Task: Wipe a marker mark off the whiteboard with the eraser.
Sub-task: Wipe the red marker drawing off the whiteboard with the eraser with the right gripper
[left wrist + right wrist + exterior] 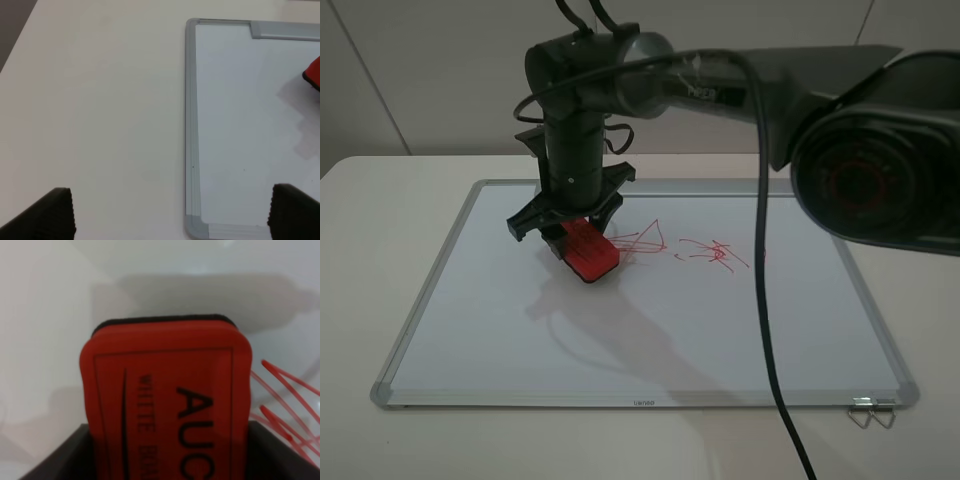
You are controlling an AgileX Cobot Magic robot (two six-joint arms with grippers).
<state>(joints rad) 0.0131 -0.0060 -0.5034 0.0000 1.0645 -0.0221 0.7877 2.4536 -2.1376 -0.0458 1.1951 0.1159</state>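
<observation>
The whiteboard (720, 340) lies flat on the table. The marker mark (645, 240), long red lines with a peak, sits near the board's middle. My right gripper (570, 225) reaches across to the left of the mark and is shut on the red eraser (588, 250). The eraser is tilted, its lower end above the board just left of the mark. The right wrist view shows the eraser (165, 405) close up between dark fingers (60, 455), with the mark's lines (285, 400) beside it. My left gripper (172, 212) hangs open over the table by the board's frame (190, 125).
A smaller red squiggle (715, 252) lies right of the mark. A black cable (765, 300) hangs across the board's right half. Two wire binder clips (870, 412) rest at the board's near right corner. The cream table (380, 230) surrounds the board.
</observation>
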